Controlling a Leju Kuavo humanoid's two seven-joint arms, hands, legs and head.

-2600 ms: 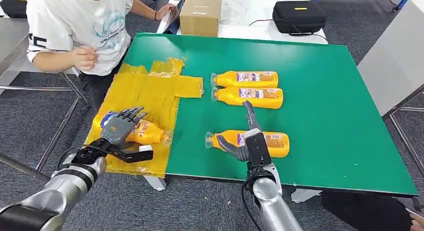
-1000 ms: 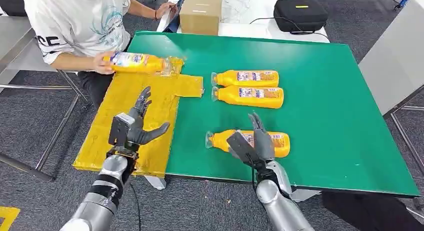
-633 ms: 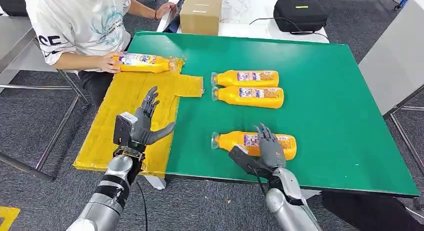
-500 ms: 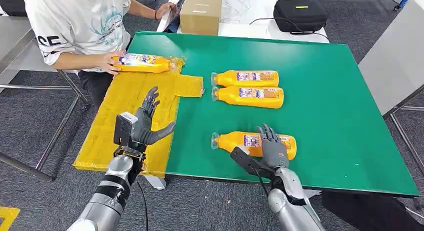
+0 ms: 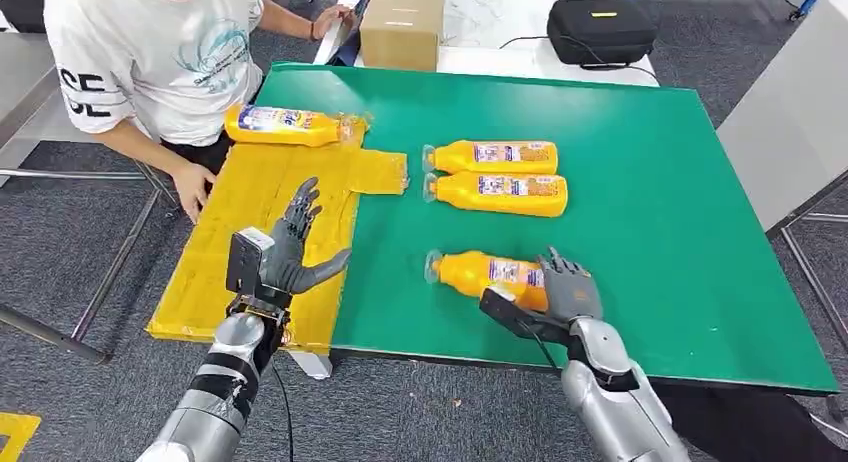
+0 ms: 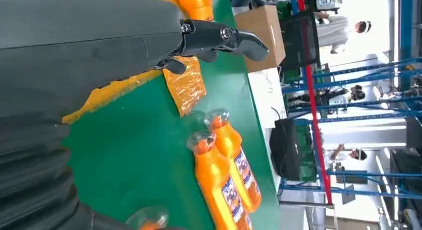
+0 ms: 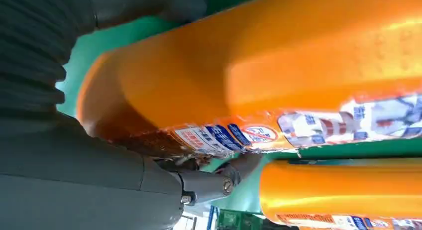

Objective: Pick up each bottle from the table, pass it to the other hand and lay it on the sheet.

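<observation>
**Right hand wrapped on the near bottle at the table's front edge**

The near bottle (image 5: 487,274) is orange with a clear cap and a blue-and-white label. It lies on its side low in the centre of the head view, cap toward the left. The right hand (image 5: 556,297) is wrapped over its base end, thumb below and fingers above; the right wrist view shows the orange body (image 7: 259,70) pressed close against the palm. The left hand (image 5: 283,252) is held upright over the yellow sheet (image 5: 250,222) at lower left, fingers spread, holding nothing.

The held bottle sits near the front edge of the green table (image 5: 660,202). The wide right half of the green top lies open. Between the two hands is a strip of bare green.

Two more bottles (image 5: 497,176) lie side by side, touching, in the centre of the frame, caps left. A fourth bottle (image 5: 285,125) lies across the sheet's far end at upper left. A person's hand (image 5: 190,187) hangs just off the sheet's left edge. A cardboard box (image 5: 401,29) and a black case (image 5: 600,30) stand beyond the table, at top.
</observation>
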